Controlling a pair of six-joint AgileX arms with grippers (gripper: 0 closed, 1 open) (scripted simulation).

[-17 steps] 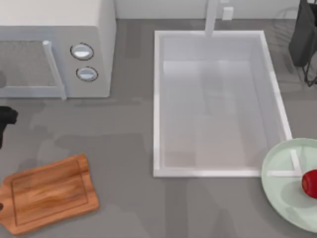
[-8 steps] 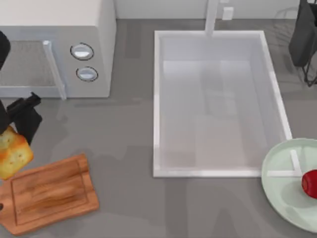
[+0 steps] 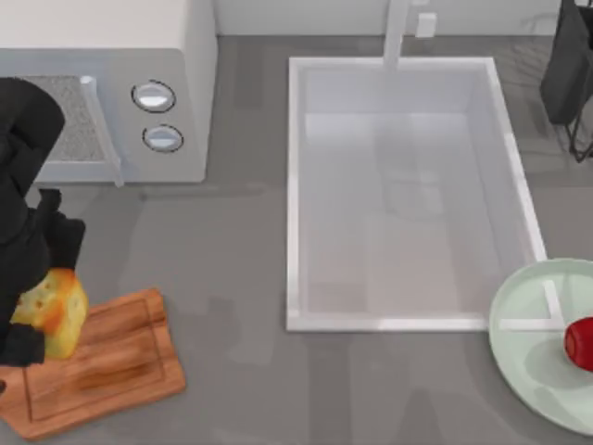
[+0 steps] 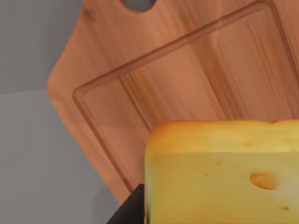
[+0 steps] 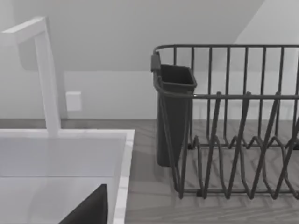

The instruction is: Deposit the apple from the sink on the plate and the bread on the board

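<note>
The sink [image 3: 295, 185] is sitting at the middle of the counter's back edge. The plate [image 3: 528, 352] at the front right corner is carrying the apple [image 3: 581, 341], so that half looks done. The board [image 3: 111, 366] is lying at the front left corner, and the left gripper [image 3: 37, 292] is holding the bread [image 3: 54, 311] clamped above its left end. Next it needs lowering and letting go. The right arm is idling out of the top view.

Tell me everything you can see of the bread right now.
The bread is a chunky golden-yellow piece with a browned, orange-tinged crust and a few small holes on its pale face. The left gripper holds it between dark fingers over the left part of the wooden board, at the table's left. Whether it touches the board yet cannot be told.
</note>
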